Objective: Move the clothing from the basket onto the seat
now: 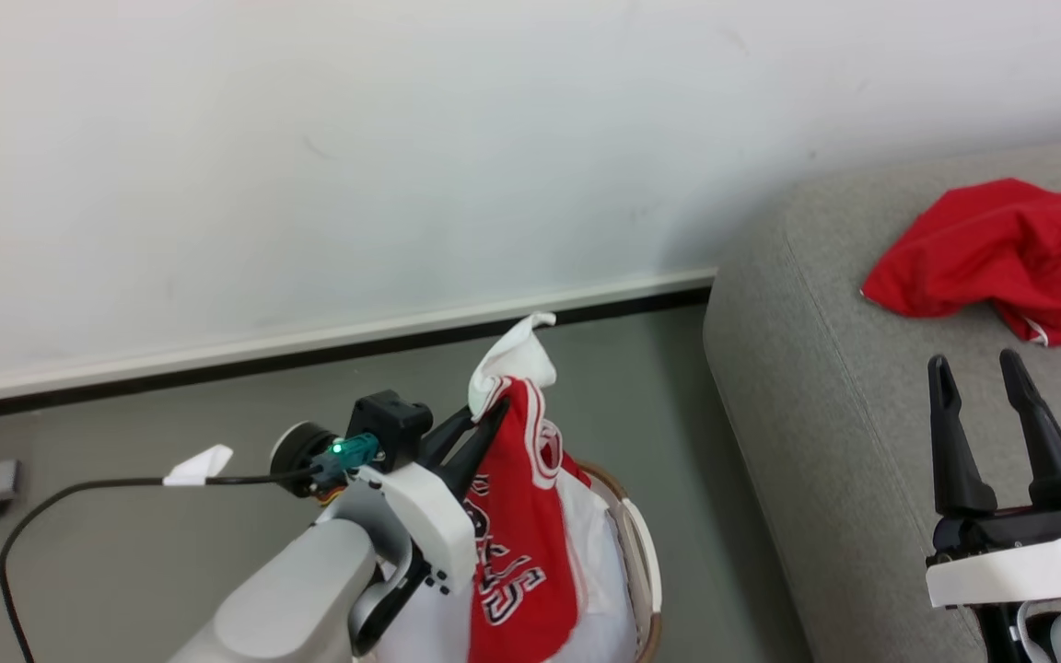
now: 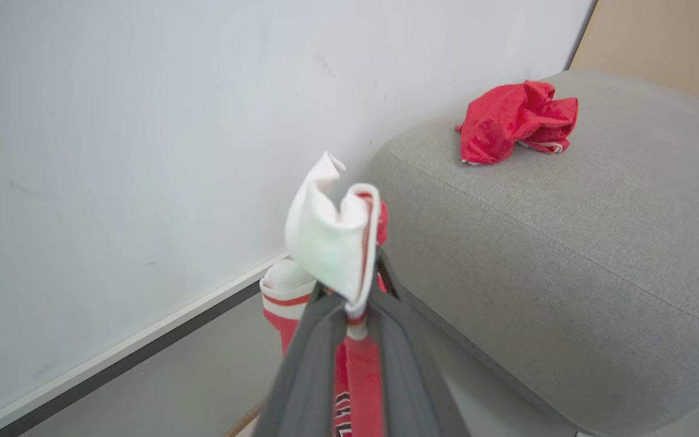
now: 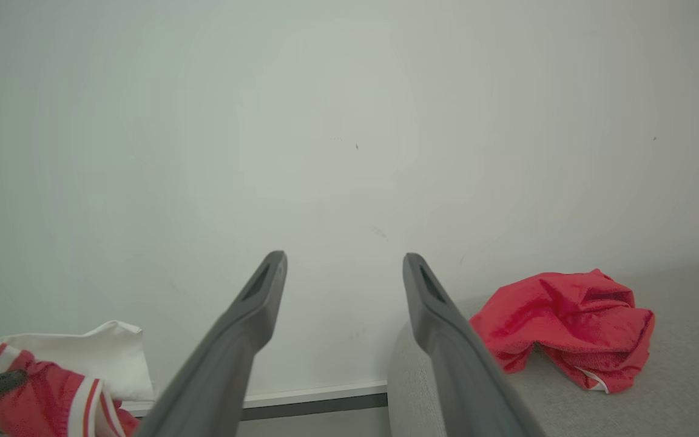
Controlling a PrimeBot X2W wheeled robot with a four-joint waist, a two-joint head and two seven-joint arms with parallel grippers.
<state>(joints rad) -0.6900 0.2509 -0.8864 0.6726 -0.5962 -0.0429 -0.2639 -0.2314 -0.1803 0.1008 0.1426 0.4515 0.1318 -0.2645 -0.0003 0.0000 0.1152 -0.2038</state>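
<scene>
The grey seat point(image 1: 862, 414) is being occupied by a crumpled red garment point(image 1: 1000, 249), lying near the wall point(image 1: 402, 138). A red jersey point(image 1: 517, 543) with white trim is being held up, hanging over the basket point(image 1: 643, 552). Black-and-white figures are being shown on it, too creased to be read surely. Its white-lined top is being pinched between the nearly closed fingers of the left gripper point(image 1: 486, 412). The right gripper point(image 1: 973, 361) is being held over the seat, spread wide and empty.
</scene>
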